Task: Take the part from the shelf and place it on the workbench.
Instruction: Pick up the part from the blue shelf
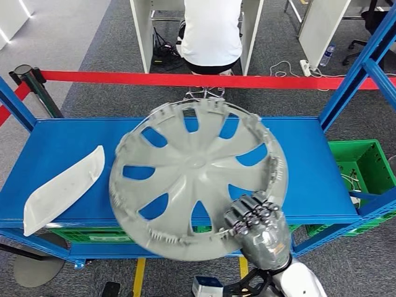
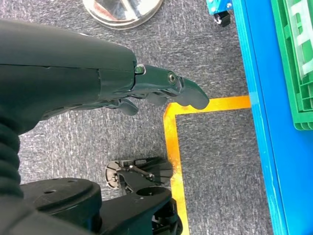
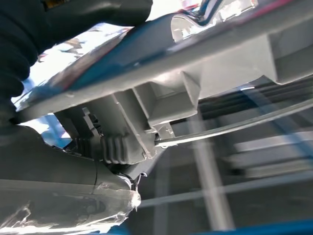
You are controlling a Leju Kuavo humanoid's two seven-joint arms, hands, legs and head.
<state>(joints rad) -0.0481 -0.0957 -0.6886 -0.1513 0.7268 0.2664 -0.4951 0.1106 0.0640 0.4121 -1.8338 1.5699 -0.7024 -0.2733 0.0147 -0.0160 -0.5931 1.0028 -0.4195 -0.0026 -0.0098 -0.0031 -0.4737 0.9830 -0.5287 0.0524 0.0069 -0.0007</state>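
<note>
A large grey wheel cover [image 1: 196, 176] with several cut-outs hangs tilted over the blue shelf [image 1: 308, 167], its inner ribbed side facing me. My right hand [image 1: 255, 226] grips its near right rim from below. In the right wrist view the cover's rim and clips [image 3: 207, 73] lie right against my right hand [image 3: 74, 171]. My left hand [image 2: 162, 90] hangs low over the grey carpet with its fingers stretched out and nothing in them.
A white curved panel [image 1: 63, 189] lies on the shelf's left end. Blue uprights [image 1: 357, 68] frame the shelf, and a green crate [image 1: 359, 161] sits at its right. A red barrier tape [image 1: 140, 78] runs behind, with a seated person [image 1: 211, 31] beyond. Yellow floor tape [image 2: 173, 147] marks the carpet.
</note>
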